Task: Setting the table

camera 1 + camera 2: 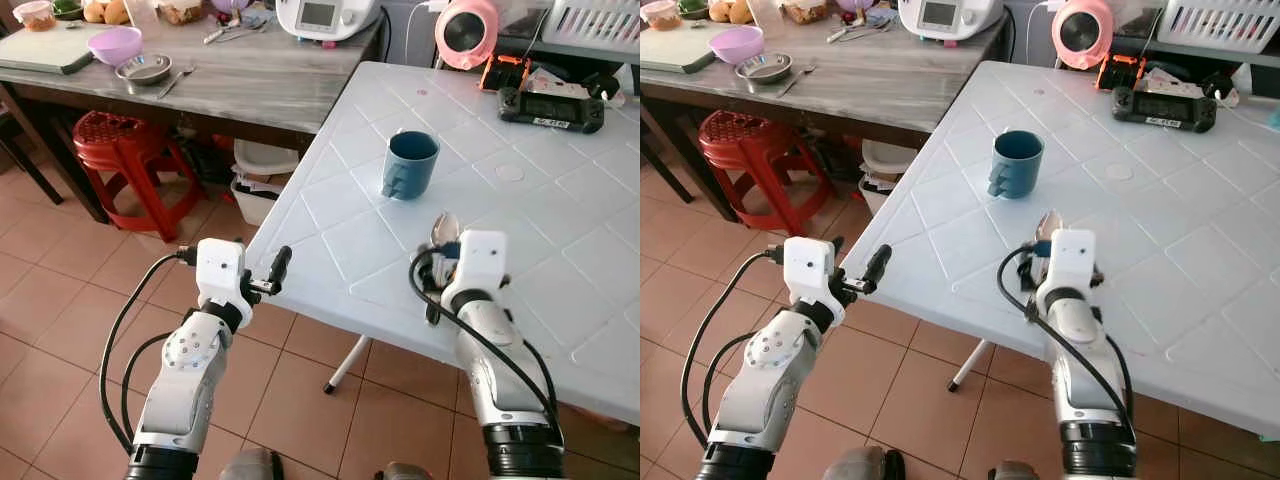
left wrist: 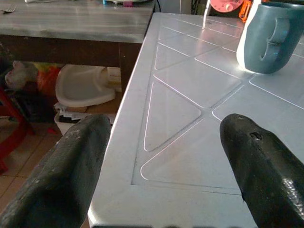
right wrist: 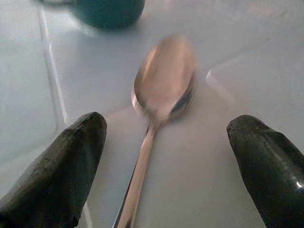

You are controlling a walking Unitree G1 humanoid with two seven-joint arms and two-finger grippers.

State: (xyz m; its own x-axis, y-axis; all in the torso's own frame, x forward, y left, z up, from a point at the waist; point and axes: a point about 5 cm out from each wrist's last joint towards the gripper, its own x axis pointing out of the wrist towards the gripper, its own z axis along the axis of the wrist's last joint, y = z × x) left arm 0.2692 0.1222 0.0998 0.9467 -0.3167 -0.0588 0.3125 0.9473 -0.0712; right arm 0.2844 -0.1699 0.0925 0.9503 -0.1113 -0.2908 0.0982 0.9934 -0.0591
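A spoon [image 3: 159, 97] lies on the white table [image 1: 560, 250], bowl toward the blue mug [image 1: 409, 164] at 11 o'clock, with bare tabletop all around it. The right gripper [image 3: 166, 156] sits low over the table's near part, fingers spread wide to either side of the handle and off it; the head views hide most of the spoon behind the wrist. The left gripper [image 2: 161, 166], also wide and holding nothing, straddles the table's near left edge, tiled floor [image 1: 60, 300] below.
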